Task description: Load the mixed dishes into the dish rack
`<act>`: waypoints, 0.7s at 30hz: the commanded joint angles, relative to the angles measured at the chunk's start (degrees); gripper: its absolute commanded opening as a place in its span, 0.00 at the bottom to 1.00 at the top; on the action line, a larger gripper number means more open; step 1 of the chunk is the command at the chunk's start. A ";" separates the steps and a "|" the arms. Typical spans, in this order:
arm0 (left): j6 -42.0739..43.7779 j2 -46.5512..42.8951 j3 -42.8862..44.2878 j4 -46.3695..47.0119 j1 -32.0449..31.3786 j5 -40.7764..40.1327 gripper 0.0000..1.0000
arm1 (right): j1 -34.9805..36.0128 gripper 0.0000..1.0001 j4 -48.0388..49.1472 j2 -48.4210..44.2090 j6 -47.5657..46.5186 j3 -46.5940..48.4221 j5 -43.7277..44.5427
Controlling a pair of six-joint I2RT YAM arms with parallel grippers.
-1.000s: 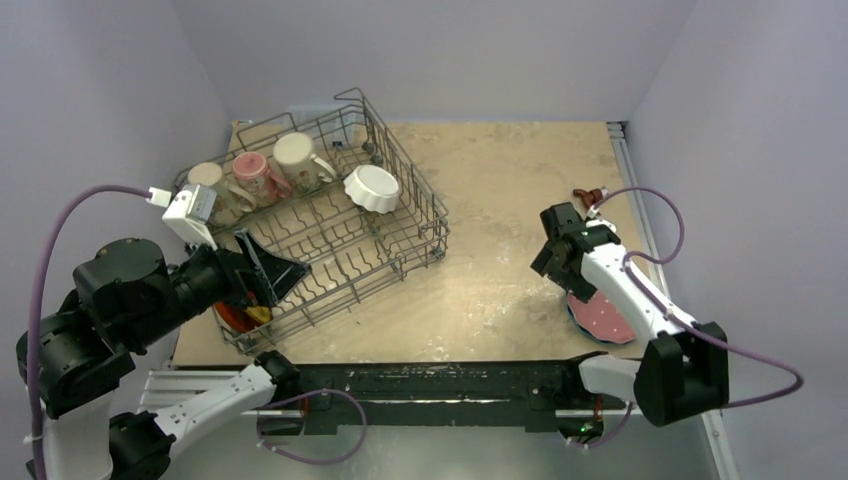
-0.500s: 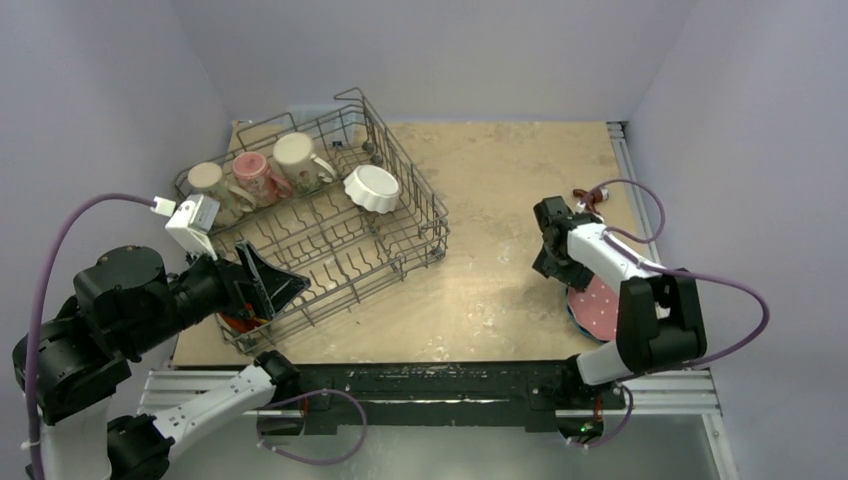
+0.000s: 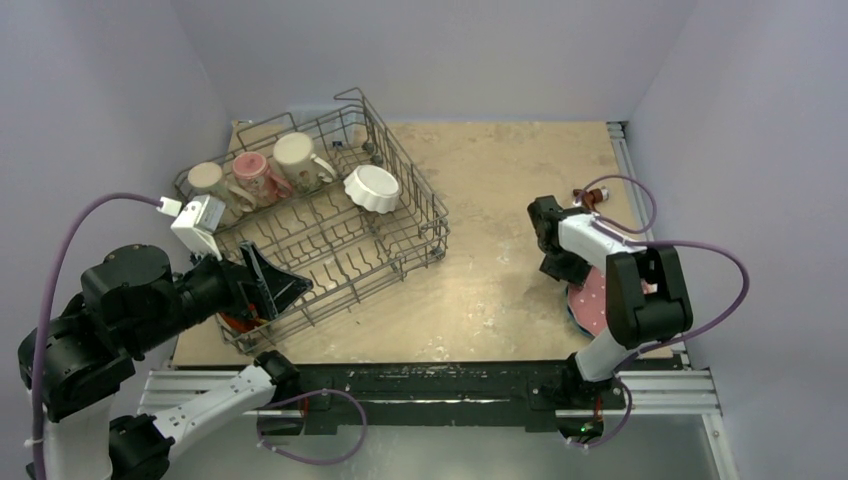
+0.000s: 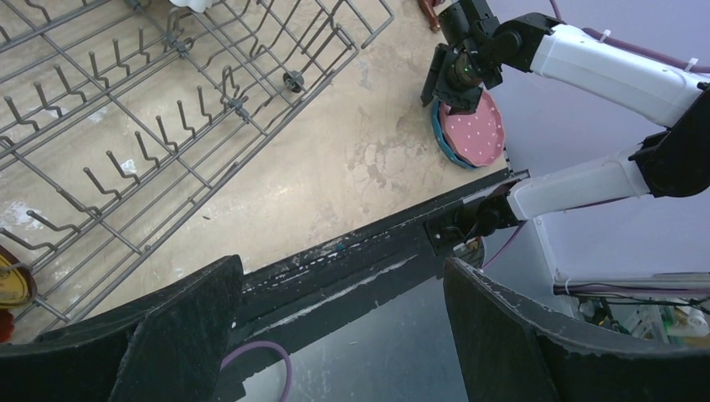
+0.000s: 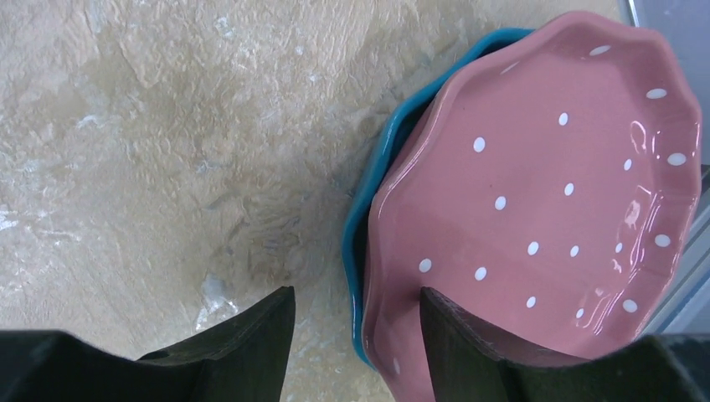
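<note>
left gripper (image 4: pixel 343 272) is hanging spread and empty over the dish rack's (image 3: pixel 340 250) near corner, covering most of the red-orange plate (image 4: pixel 10 285). right gripper (image 5: pixel 356 291) is standing parted astride the stacked rims, not clamping; the pink white-dotted plate (image 5: pixel 544 193) is lying flat, face up, hiding all but the blue plate's (image 5: pixel 355 234) edge on the table's (image 5: pixel 151 126) right.

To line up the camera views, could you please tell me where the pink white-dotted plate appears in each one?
Top external: glossy scalloped pink white-dotted plate at lower right, partly under the right arm.
Left wrist: upper right, below the right claw.
Right wrist: fills the right half.
Shared landmark: the blue plate beneath it.
</note>
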 commanded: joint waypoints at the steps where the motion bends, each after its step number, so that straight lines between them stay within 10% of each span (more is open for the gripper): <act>1: 0.33 0.48 -0.49 2.29 -0.07 -0.74 0.89 | -0.29 0.55 -2.12 1.12 1.75 3.17 6.27; 21: -0.64 1.20 -0.64 3.30 -0.04 -1.48 0.89 | -0.04 0.02 -3.44 -5.04 3.79 4.10 6.81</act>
